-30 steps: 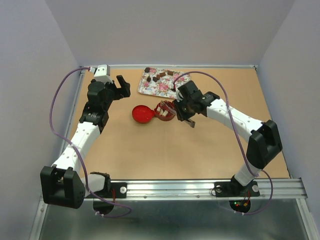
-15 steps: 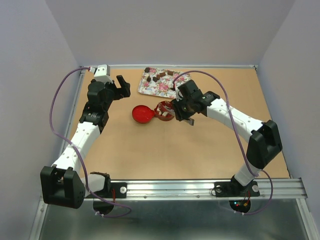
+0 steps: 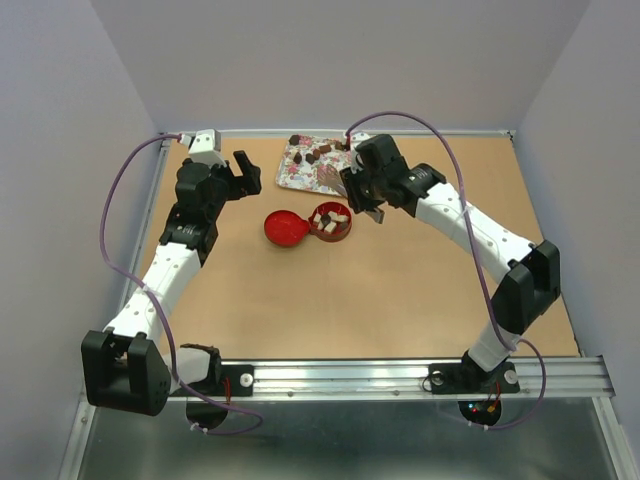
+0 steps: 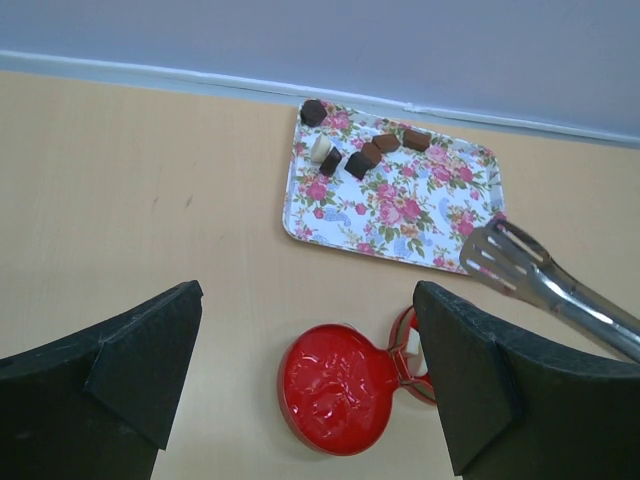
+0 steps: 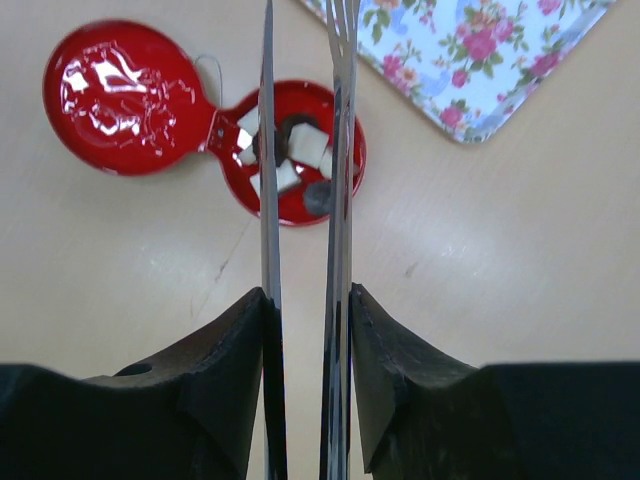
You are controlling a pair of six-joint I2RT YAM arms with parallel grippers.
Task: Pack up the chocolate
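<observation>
A tan desk [image 3: 400,300] sits between plain grey walls [image 3: 330,60]. Some chocolate [image 3: 331,219] lies in the red tin [image 3: 348,231] at centre, more on the flowered tray [image 3: 305,178] above it. The left tool [image 3: 244,172], upper left, is spread; the right tool [image 5: 305,320] pinches tongs [image 5: 338,150].

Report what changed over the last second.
The right gripper, shut on the tongs, swung away from over the red tin toward the flowered tray, so the chocolate in the tin now shows from above. The left gripper, the lid, the tin, the tray and the pieces left on it stayed put.
</observation>
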